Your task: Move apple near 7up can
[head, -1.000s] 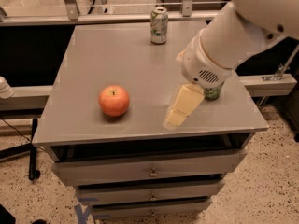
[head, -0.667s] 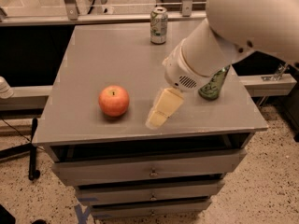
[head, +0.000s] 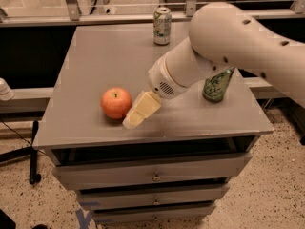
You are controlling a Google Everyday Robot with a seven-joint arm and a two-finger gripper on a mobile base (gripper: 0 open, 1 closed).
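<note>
The red-orange apple [head: 116,102] sits on the grey table top [head: 109,56] at the front left. The 7up can [head: 162,26], pale silver with green markings, stands upright at the table's far edge. My gripper [head: 138,112] hangs low over the table, its cream tip just to the right of the apple, very close to it or touching it. The white arm reaches in from the upper right and hides part of the table's right half.
A mostly green can [head: 217,86] stands at the right side of the table, partly hidden by my arm. Drawers [head: 152,173] run under the table top. A rail and glass panel run behind the far edge. Speckled floor lies around the table.
My gripper and arm have moved left across the table, from beside the green can to just beside the apple. The apple and both cans have not moved.
</note>
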